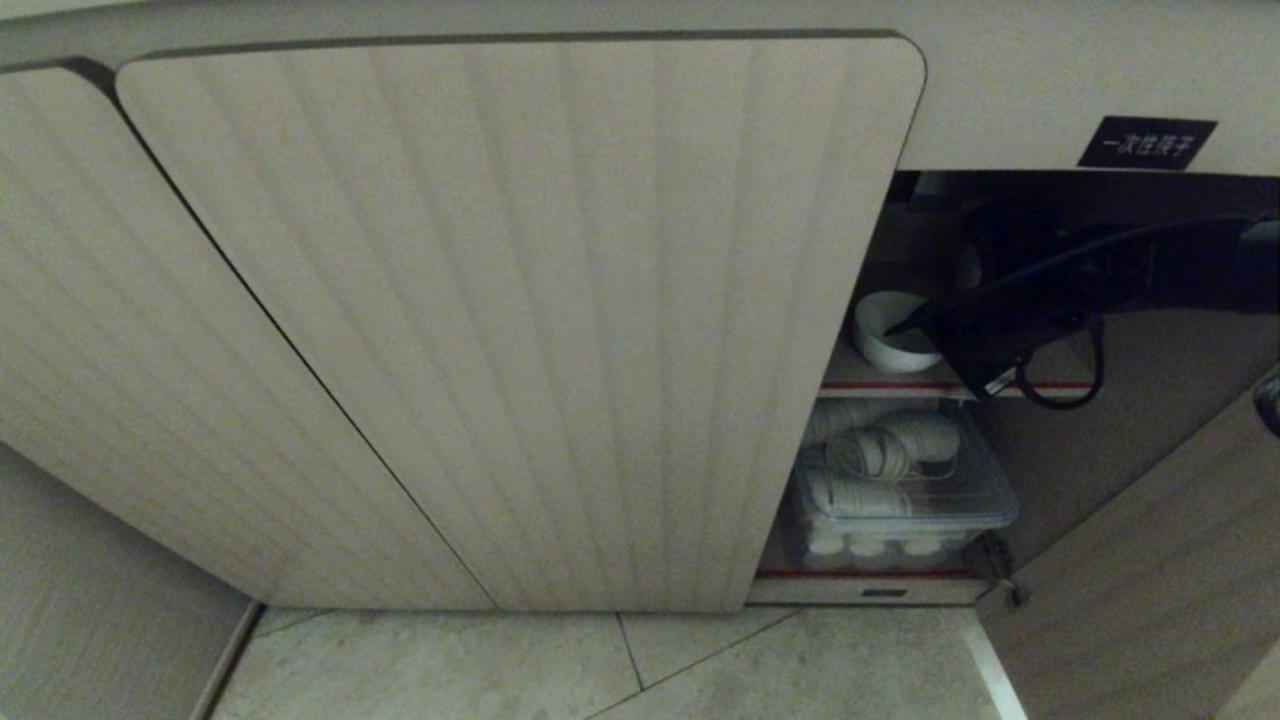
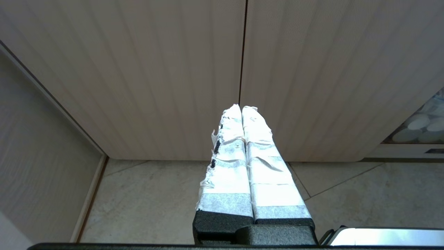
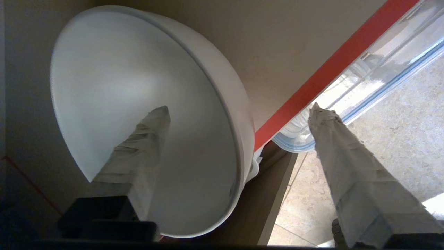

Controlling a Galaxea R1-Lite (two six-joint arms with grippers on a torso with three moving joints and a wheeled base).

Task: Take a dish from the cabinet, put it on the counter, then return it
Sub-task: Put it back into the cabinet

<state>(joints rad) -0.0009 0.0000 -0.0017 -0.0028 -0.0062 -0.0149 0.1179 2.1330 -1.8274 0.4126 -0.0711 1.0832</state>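
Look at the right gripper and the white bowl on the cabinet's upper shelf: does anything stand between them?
Nothing visible does. The right gripper is open and straddles the white bowl's wall, one finger inside the bowl, the other outside past the red-edged shelf. The closed ribbed door stands left of the opening, not in the way.

We see a smooth, glazed white bowl (image 3: 145, 86), matt ribbed wood-grain cabinet doors (image 1: 520, 320), a clear plastic box (image 1: 960, 500) and stone-look floor tiles (image 1: 800, 670)

Pale stone-look floor tiles (image 1: 700, 665) with thin dark joints run below. A beige wall panel (image 1: 90, 600) stands at the left, dimly lit.
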